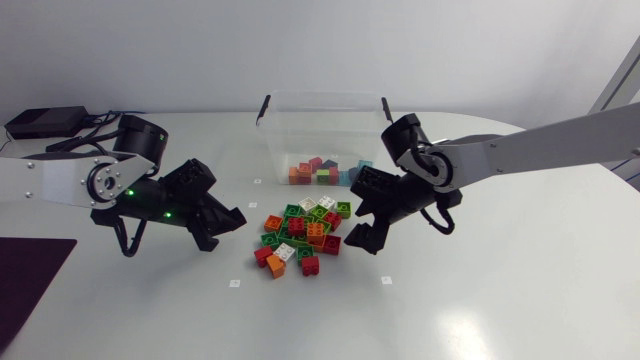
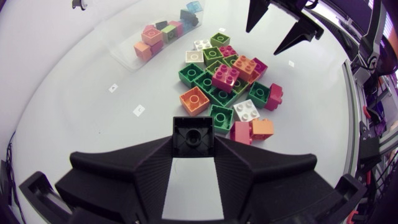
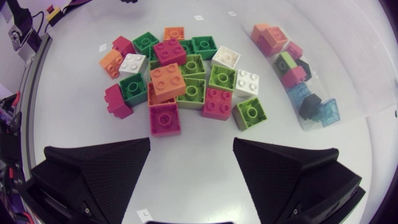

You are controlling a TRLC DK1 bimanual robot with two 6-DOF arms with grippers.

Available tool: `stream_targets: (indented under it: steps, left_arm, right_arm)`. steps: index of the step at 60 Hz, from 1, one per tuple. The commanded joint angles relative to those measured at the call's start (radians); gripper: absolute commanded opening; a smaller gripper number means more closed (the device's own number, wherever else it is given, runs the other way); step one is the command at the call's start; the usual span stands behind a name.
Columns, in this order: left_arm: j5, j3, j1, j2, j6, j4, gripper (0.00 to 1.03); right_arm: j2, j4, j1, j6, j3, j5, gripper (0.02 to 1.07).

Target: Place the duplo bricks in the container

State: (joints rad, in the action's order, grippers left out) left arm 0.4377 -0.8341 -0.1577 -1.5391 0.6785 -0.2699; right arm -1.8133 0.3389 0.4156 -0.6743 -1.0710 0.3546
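A pile of duplo bricks (image 1: pixel 300 235) in green, red, orange, white and pink lies mid-table in front of the clear container (image 1: pixel 320 135), which holds several bricks. My left gripper (image 1: pixel 228 222) sits left of the pile. In the left wrist view a black brick (image 2: pixel 193 133) is clamped between its fingertips, just short of the pile (image 2: pixel 227 87). My right gripper (image 1: pixel 365 222) hangs open at the pile's right edge. Its fingers spread wide with nothing between them, the pile (image 3: pixel 180 81) ahead and the container (image 3: pixel 323 93) beside it.
A black box with cables (image 1: pixel 45 122) stands at the back left. A dark mat (image 1: pixel 30 275) covers the front left corner. Small white markers (image 1: pixel 234 283) dot the tabletop. My right gripper (image 2: pixel 277 28) shows beyond the pile in the left wrist view.
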Motion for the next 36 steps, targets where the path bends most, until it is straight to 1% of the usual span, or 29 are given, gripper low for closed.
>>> stream_targets:
  steps: [1, 8, 14, 26, 30, 36]
  left_arm:
    - [0.015, -0.042, 0.007, 0.039, 0.02, -0.037, 0.36]
    - [0.036, -0.131, 0.014, 0.06, 0.015, -0.111, 0.36]
    - [0.036, -0.203, 0.014, 0.06, 0.012, -0.164, 0.36]
    - [0.042, -0.306, 0.009, 0.048, 0.003, -0.213, 0.36]
    - [0.042, -0.341, 0.007, 0.036, 0.0, -0.227, 0.36]
    - [0.042, -0.395, 0.001, 0.02, -0.005, -0.247, 0.36]
  right_arm:
    - [-0.046, 0.028, 0.02, 0.001, -0.026, -0.009, 0.97]
    - [-0.055, 0.043, 0.051, 0.021, -0.038, -0.049, 0.97]
    - [-0.058, 0.052, 0.077, 0.032, -0.043, -0.075, 0.97]
    - [-0.098, 0.052, 0.111, 0.044, -0.069, -0.105, 0.97]
    - [-0.123, 0.054, 0.112, 0.042, -0.086, -0.105, 0.93]
    - [-0.144, 0.066, 0.115, 0.039, -0.112, -0.105, 0.93]
